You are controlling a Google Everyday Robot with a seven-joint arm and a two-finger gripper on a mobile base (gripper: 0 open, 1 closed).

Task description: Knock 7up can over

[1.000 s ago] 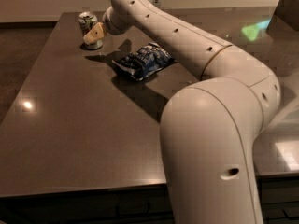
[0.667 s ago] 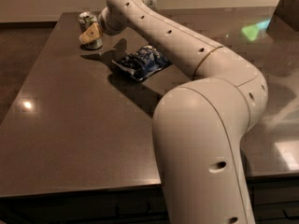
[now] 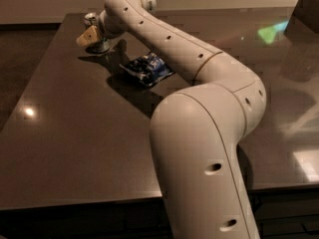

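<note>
7up can (image 3: pixel 91 19) stood near the far left corner of the desk (image 3: pixel 75 148). Its shiny metal top showed above the hand (image 3: pixel 88 36) and a little of its base showed below. The middle of the can was covered by the hand, so I could not tell whether the can was fully upright or slightly tilted.

The hand, tan in colour, was right at the can on the side facing the camera. It seemed to touch the can, though the contact itself was hidden. I could not tell whether the hand was wide or narrow, but it held nothing.

The white arm (image 3: pixel 164 39) reached from the near right edge diagonally across the desk to that corner. A blue snack bag (image 3: pixel 147 69) lay flat on the desk beside the arm. The bag was toward the middle of the desk, near the can but apart from it.
</note>
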